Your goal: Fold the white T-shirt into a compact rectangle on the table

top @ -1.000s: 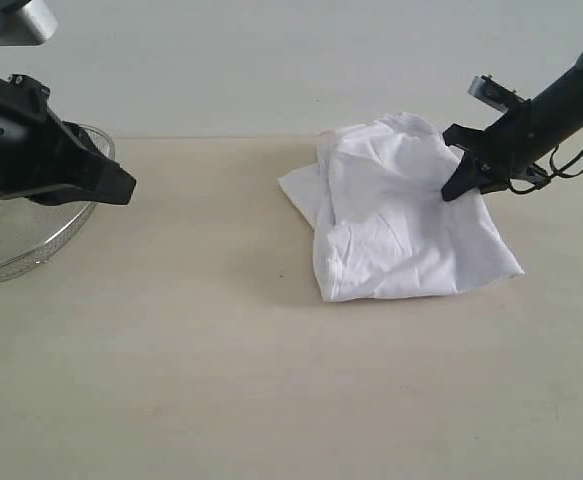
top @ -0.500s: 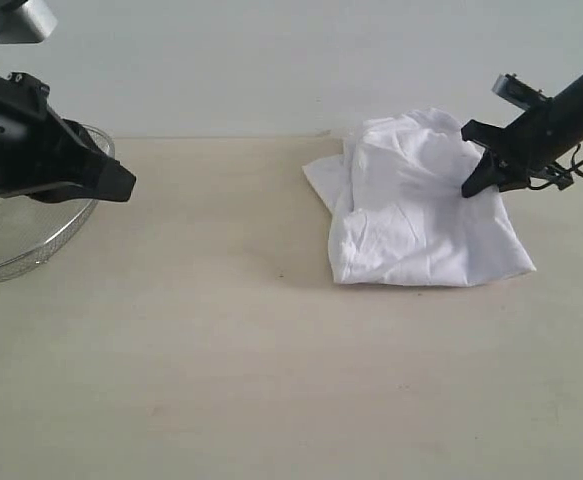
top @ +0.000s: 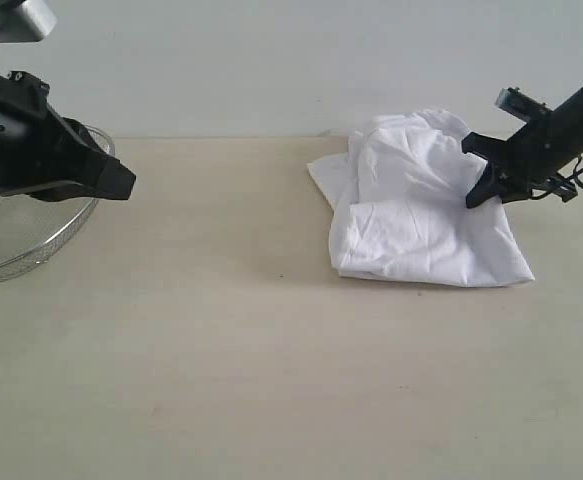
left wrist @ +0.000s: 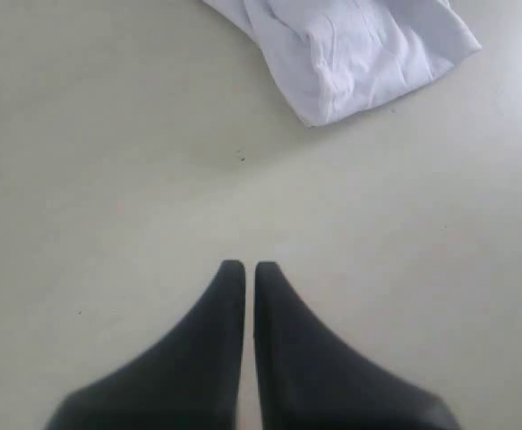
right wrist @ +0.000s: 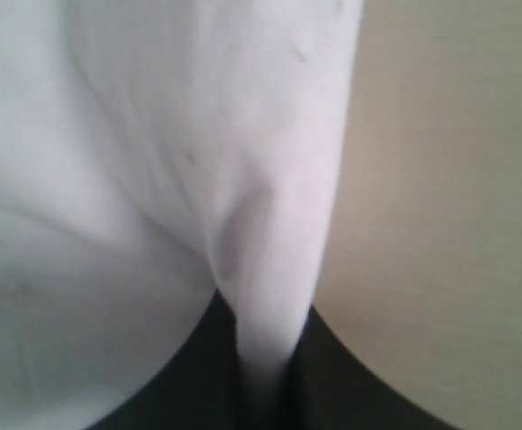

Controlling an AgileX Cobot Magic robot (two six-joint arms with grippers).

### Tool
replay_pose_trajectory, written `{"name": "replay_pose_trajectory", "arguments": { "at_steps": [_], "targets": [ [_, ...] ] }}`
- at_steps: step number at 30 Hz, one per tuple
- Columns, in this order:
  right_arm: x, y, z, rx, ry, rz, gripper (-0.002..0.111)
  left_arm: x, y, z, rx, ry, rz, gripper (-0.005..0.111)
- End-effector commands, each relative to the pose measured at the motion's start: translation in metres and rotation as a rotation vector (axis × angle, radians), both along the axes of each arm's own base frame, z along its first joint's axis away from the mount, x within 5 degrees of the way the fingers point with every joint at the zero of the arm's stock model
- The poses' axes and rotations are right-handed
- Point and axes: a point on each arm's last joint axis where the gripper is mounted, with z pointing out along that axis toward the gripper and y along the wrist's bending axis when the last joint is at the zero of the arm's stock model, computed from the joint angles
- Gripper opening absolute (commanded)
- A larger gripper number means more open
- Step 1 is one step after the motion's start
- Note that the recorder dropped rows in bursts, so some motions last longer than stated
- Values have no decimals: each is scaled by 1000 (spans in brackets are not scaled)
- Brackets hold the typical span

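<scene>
T-shirt (top: 411,215) lay crumpled in loose layers at the far right of the surface (top: 221,360). The right claw (top: 483,188) was clamped on a pinch of its right-hand edge. The left claw (left wrist: 243,269), closed and empty, hung well apart beside a wire basket (top: 21,250). Done well, that edge would likely be drawn low and evenly, so the lower layers didn't bunch.
</scene>
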Motion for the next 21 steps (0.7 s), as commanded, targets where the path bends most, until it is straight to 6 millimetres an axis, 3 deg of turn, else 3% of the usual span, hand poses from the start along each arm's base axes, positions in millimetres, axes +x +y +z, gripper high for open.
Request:
{"name": "replay_pose_trajectory", "arguments": {
  "at_steps": [1, 17, 20, 21],
  "targets": [
    [0, -9, -4, -41, -11, -21, 0, 0, 1, 2, -4, -8, 8, 4],
    [-5, -26, -4, -48, -12, -26, 1, 2, 0, 1, -3, -13, 14, 4],
    [-5, -26, -4, -47, -22, -13, 20, 2, 1, 1, -3, -15, 15, 4],
    [-4, -26, -3, -49, -27, -16, 31, 2, 1, 1, -3, -15, 15, 4]
  ]
}}
